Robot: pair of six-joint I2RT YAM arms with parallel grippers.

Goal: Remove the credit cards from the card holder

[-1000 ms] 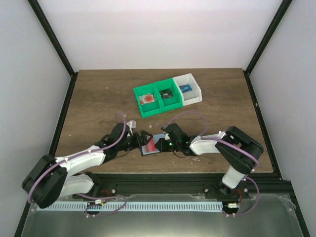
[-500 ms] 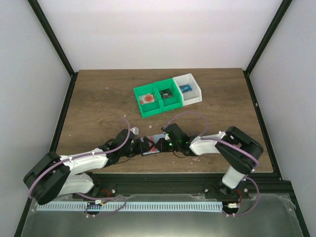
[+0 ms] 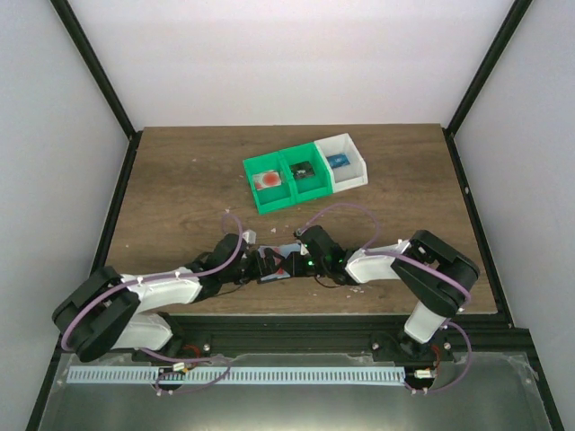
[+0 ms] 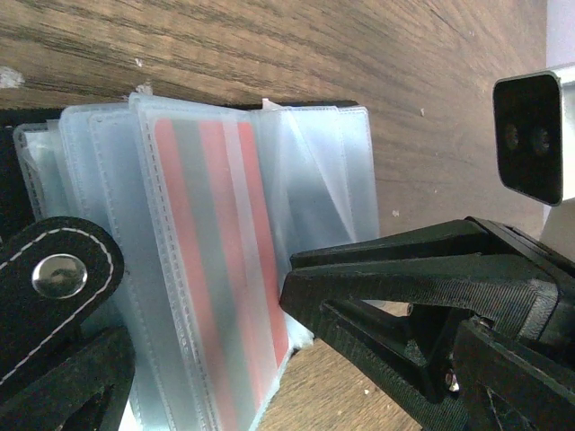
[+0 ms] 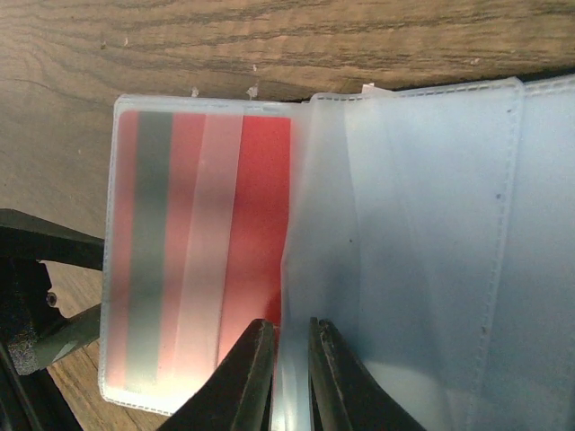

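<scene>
At the near table (image 3: pixel 162 206) edge, right gripper (image 5: pixel 292 334) pinches card holder (image 5: pixel 404 224); left gripper (image 3: pixel 258 264) released.

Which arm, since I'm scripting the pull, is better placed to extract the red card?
Likely left. The left gripper is open with the red card between its fingers; the right gripper is shut on a sleeve of the card holder, steadying it.

Red credit card (image 5: pixel 202 251) striped grey and pale pink; card holder (image 4: pixel 27 332) black, white-stitched; tabletop (image 3: pixel 180 180) brown woodgrain
</scene>
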